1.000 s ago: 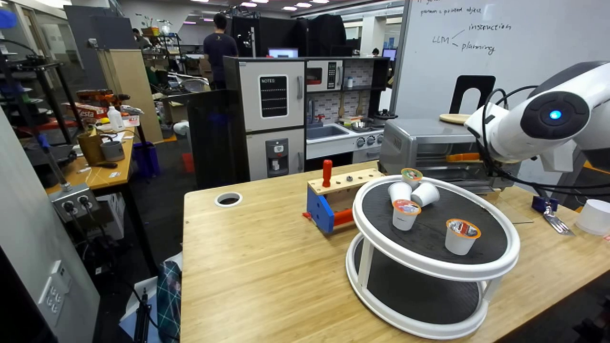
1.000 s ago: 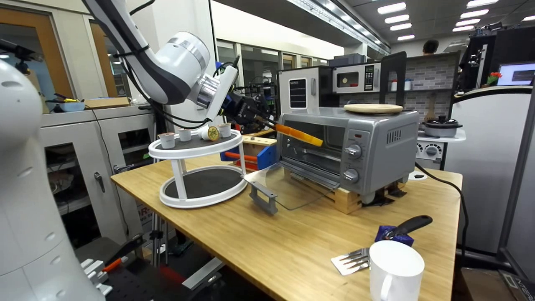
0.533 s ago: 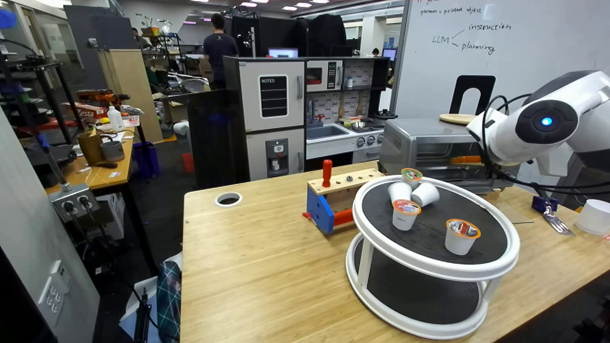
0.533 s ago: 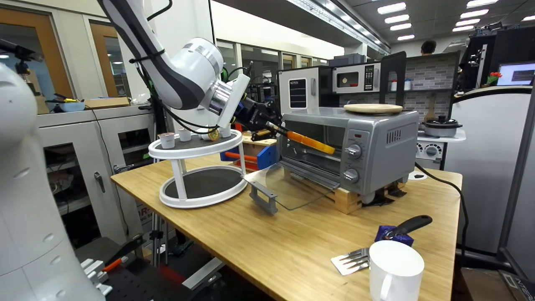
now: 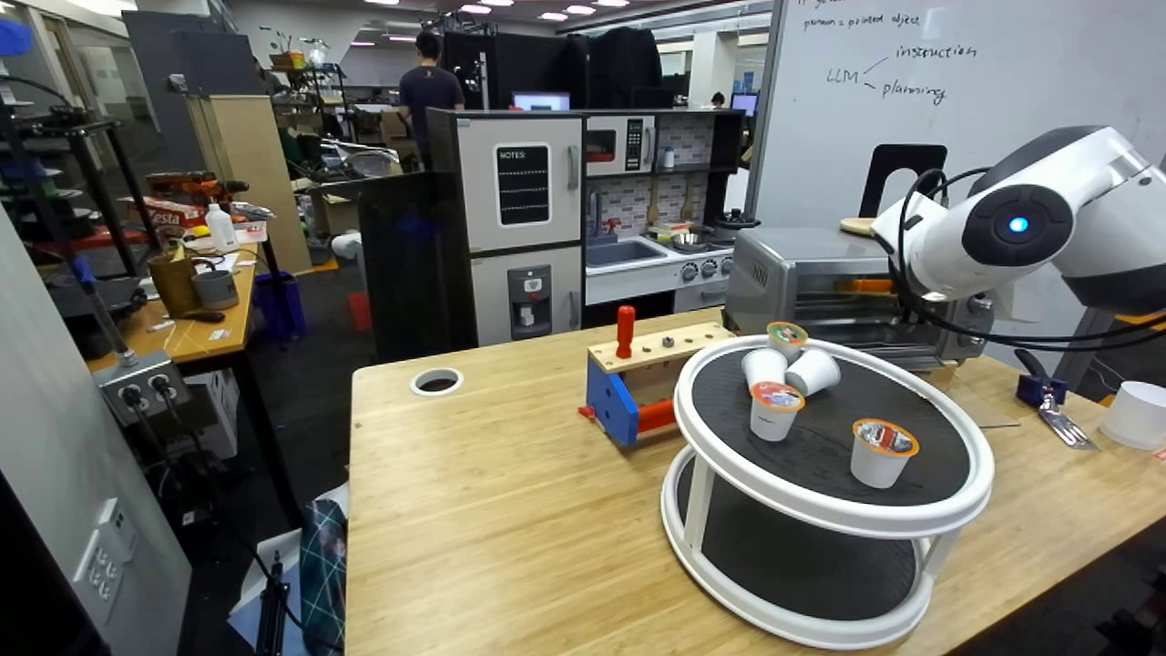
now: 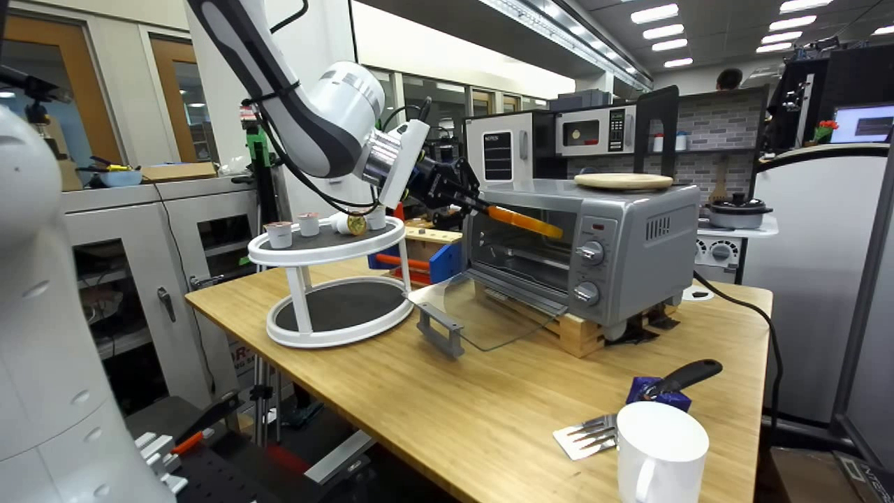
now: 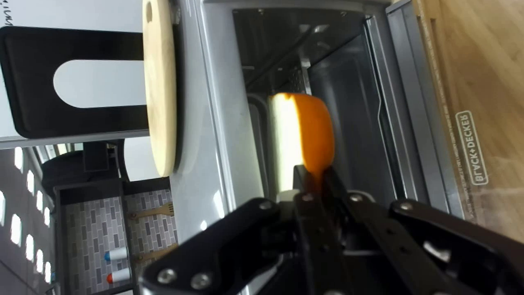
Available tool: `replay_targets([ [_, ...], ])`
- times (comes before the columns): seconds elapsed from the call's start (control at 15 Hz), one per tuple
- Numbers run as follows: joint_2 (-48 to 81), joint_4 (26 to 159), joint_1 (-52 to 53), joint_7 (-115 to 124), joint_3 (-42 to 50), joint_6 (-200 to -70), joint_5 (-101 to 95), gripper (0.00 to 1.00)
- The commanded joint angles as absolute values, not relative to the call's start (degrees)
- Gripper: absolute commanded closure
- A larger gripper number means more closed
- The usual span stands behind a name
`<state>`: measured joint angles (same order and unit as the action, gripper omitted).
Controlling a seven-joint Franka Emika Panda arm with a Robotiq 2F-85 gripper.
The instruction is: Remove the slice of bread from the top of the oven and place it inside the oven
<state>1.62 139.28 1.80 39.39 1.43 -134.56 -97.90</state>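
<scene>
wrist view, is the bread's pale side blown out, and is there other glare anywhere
Wrist view: the pale side of the slice of bread is nearly washed out to white, with bright glints on the oven near its top front edge; in both exterior views: the slice looks orange, without that washout; in an exterior view: the ceiling lights are burnt out to white.

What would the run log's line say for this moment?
pincer: shut on slice of bread; position: at oven front, unclear if inside; glass door: open; release: not yet
</scene>
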Motion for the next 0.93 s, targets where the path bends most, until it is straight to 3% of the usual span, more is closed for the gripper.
replay_targets([
  [0.0, 4.07, 137.05, 0.77, 40.3, 0.95, -136.65, -99.38, 0.98],
  [0.87, 7.86, 136.33, 0.62, 41.55, 0.15, -136.72, -98.5, 0.98],
])
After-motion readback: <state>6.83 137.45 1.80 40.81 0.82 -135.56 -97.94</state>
